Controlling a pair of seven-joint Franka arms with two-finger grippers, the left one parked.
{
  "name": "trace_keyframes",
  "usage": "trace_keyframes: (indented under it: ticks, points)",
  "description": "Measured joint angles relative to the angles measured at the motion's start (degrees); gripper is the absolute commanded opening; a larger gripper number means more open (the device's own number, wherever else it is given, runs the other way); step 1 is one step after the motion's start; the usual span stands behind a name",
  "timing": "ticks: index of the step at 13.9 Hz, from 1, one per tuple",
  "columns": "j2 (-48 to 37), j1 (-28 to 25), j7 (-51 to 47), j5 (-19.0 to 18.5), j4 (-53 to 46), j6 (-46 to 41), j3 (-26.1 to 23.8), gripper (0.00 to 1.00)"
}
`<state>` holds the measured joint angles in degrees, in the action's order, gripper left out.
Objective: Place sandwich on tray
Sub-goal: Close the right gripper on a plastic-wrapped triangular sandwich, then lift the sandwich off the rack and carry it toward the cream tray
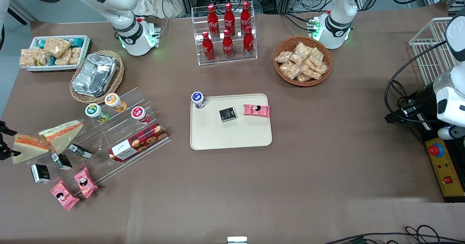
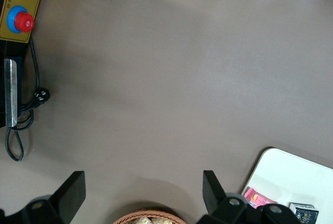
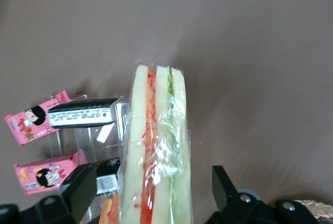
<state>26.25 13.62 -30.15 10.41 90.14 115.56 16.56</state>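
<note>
at the working arm's end of the table, the gripper (image 3: 151,195) spreads wide around the sandwich (image 3: 156,156), well apart from the cream tray (image 1: 232,136) at mid-table.

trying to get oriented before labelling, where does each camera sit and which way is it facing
Front view: high up, facing both arms, looking down on the table; the hand reaches the sandwich at the working arm's end.
Right wrist view: on the working arm, looking between its open fingers at the sandwich.
Left wrist view: on the parked arm, looking down at bare table and a corner of the tray.
Front and right wrist views share the sandwich.
</note>
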Motion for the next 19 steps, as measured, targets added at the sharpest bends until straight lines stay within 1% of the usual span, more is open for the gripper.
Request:
trace_keyframes:
  ticks: [1,2,3,4,5,6,9,11,15,19]
  points:
    - [0.6,0.0,0.0,0.0,0.0,0.6,-0.1,0.92]
    - [1.3,0.0,0.0,0.1,0.1,1.6,-0.2,0.74]
    - [2.0,0.0,0.1,0.1,0.1,2.8,-0.3,0.48]
    - [2.8,-0.1,0.4,0.2,0.1,3.4,-0.5,0.34]
    - [3.4,-0.1,1.3,0.2,0.1,3.7,-0.5,0.13]
    - [3.6,-0.2,2.4,0.2,0.1,3.8,-0.5,0.00]
    - [3.6,-0.2,7.1,0.4,-0.1,3.8,-0.6,0.00]
    - [3.5,-0.2,8.4,0.4,-0.3,2.7,-0.5,0.00]
    - [0.9,0.0,12.0,0.4,-2.2,-6.8,0.1,0.00]
    - [-4.4,0.0,13.1,0.4,-6.3,-19.3,0.5,0.00]
